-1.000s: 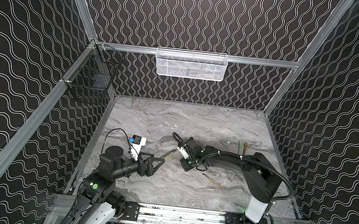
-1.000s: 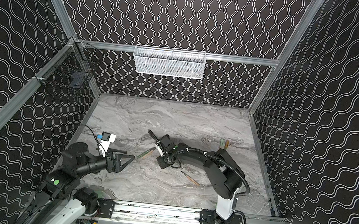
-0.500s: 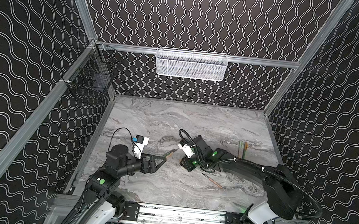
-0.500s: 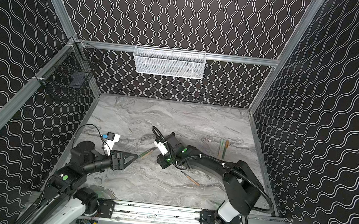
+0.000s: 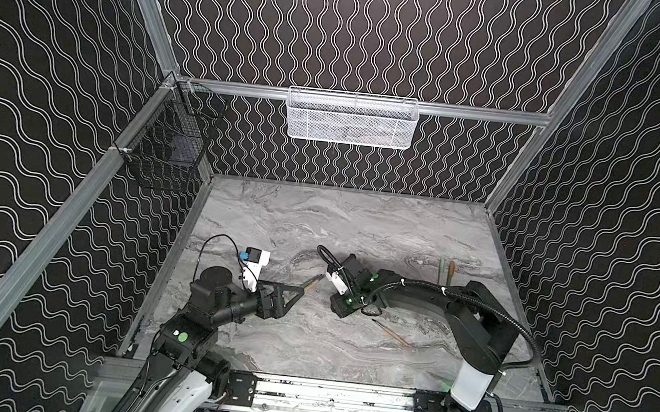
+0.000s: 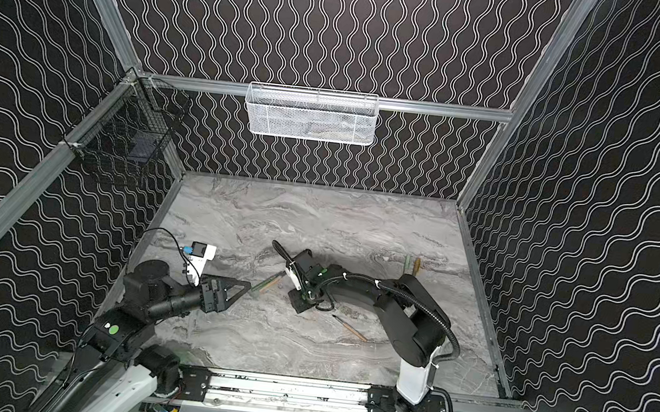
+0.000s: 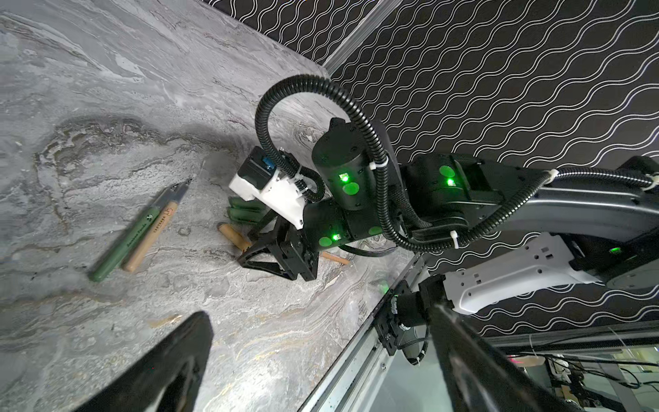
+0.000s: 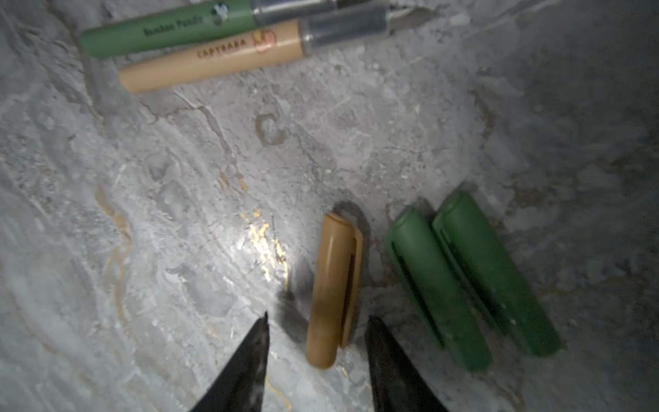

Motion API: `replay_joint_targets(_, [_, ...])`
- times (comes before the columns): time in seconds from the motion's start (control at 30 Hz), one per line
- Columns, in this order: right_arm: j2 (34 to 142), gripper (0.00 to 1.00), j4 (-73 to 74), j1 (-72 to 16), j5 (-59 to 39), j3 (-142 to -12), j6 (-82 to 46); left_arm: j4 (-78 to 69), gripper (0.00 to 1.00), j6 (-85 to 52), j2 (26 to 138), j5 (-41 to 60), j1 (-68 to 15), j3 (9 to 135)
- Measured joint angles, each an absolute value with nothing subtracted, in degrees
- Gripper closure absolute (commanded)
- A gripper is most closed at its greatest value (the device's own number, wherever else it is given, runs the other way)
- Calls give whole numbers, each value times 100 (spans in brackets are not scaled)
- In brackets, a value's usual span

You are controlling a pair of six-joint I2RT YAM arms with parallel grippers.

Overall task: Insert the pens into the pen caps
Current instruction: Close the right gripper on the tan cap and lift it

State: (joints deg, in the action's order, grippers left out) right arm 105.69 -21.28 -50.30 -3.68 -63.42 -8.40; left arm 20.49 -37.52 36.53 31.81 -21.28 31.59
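Top views both show the left gripper [image 5: 296,292] near two pens [image 5: 314,282]. Left wrist view: its jaws are spread wide, holding nothing. Right wrist view: the right gripper [image 8: 317,317], the nearer one, is spread around a tan cap [image 8: 333,285], not touching. The cap points straight away. Two green caps [image 8: 437,289] lie just beside.

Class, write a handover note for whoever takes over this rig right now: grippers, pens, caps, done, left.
Left gripper: open, empty, beside the green pen and tan pen, lying together uncapped.
Right gripper: open, fingers straddling the tan cap on the table, not gripping; two green caps beside it.
Third pen, uncapped, lies nearer the front.
Far-right pair of pens: capped or not, too small to tell.
Done: no capping visible. Left: cap three bare pens.
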Motion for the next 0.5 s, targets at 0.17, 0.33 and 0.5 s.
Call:
replay_joint_targets(0.17, [10724, 74, -2132, -5037, -320, -6497, -847, 2067, 1, -3747, 3656, 3135, -2128, 3188])
replay_joint_targets(0.33, [10753, 82, -2161, -5050, -263, -6541, -836, 2067, 1, -3747, 3662, 3070, -2128, 3190])
replay_joint_targets(0.5, [10578, 83, -2362, -5057, -281, -6547, -834, 2056, 1, -3747, 3695, 3074, -2128, 3175])
